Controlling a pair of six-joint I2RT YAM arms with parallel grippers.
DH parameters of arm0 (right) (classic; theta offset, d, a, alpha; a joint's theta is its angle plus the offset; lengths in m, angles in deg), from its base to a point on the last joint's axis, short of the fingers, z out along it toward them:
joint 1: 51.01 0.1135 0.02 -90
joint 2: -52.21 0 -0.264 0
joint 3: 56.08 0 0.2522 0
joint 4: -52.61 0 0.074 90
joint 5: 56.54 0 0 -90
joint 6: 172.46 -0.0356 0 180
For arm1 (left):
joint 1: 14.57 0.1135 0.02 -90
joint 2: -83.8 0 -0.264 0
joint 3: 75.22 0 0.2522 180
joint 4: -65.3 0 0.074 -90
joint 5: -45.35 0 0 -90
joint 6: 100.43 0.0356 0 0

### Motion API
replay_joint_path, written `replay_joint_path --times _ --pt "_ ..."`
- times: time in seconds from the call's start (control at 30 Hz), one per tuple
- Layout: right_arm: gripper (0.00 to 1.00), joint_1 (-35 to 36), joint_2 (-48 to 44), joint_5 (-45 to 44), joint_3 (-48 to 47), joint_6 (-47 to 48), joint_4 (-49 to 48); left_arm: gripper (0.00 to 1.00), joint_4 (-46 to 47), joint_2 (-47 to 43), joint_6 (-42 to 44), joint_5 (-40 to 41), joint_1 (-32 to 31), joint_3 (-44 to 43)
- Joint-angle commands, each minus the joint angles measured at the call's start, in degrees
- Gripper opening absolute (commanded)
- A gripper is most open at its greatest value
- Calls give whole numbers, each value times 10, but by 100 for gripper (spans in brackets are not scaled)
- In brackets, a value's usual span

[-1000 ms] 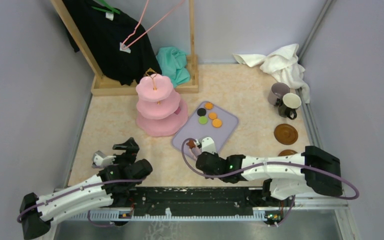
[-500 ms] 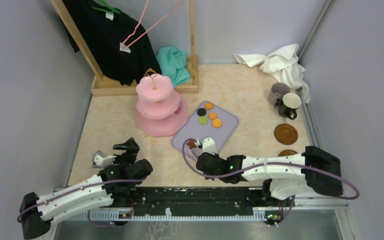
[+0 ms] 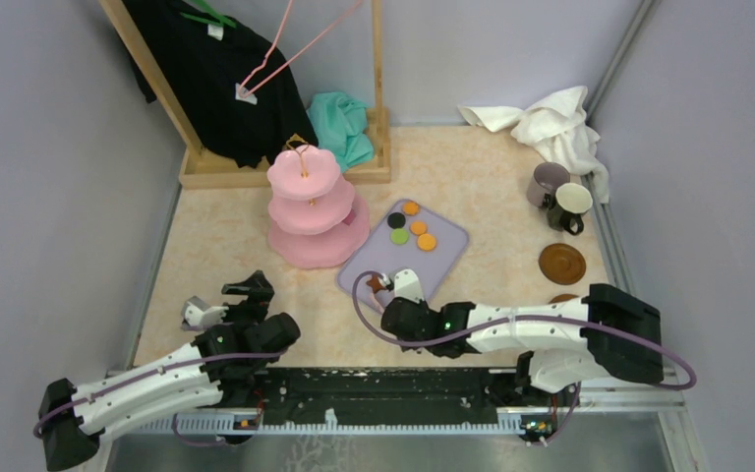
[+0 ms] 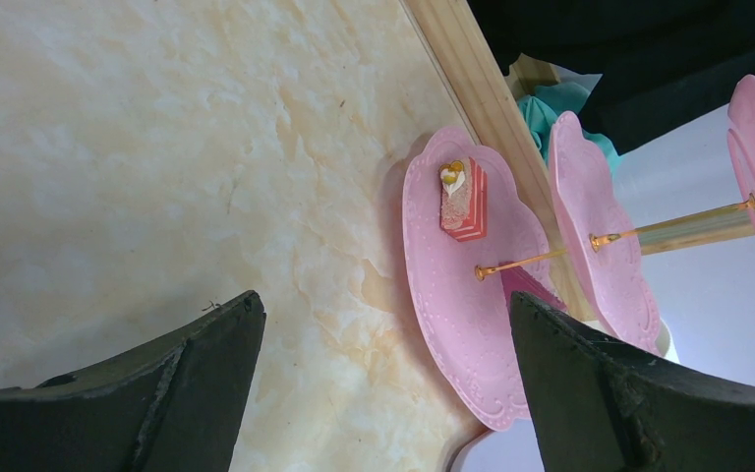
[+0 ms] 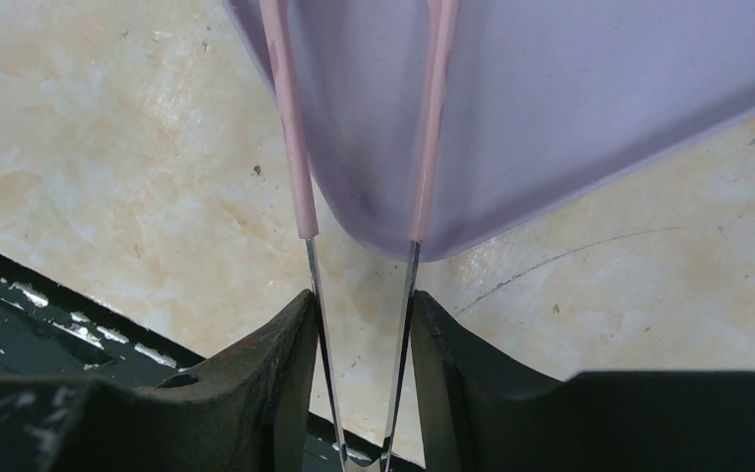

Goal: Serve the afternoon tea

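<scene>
Right wrist view: the thin pink-sleeved metal tongs [image 5: 297,147] run off the top edge, so their tips are out of frame. The flat lilac plastic tray [image 5: 600,98] is cut by the top and right edges.

Top view: the small brown star sweet [image 3: 380,284] is partly covered by the right gripper [image 3: 399,285], and its outline is too small to confirm. One round brown saucer [image 3: 562,298] shows only a sliver behind the right arm [image 3: 541,334].

Left wrist view: the pink three-tier scalloped stand [image 4: 462,305] is cropped at the right edge. A dark pink item [image 4: 524,286] between its tiers is mostly hidden and cannot be identified.

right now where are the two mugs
In the top view, the mauve mug and cream mug stand together at the far right of the table, between the white towel and a brown saucer.
</scene>
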Motion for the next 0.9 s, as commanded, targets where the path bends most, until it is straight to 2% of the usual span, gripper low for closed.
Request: replay_joint_path --times 0.0,0.57,0.87 --pt "39 -10 9 -3 -38 14 -17 99 -45 -4 -74 20 -3 20" --pt "39 -50 46 30 -58 50 -44 99 -47 -4 -88 20 -3 32" --pt "32 -53 60 32 -72 57 -40 99 -58 -6 -103 20 -3 33"
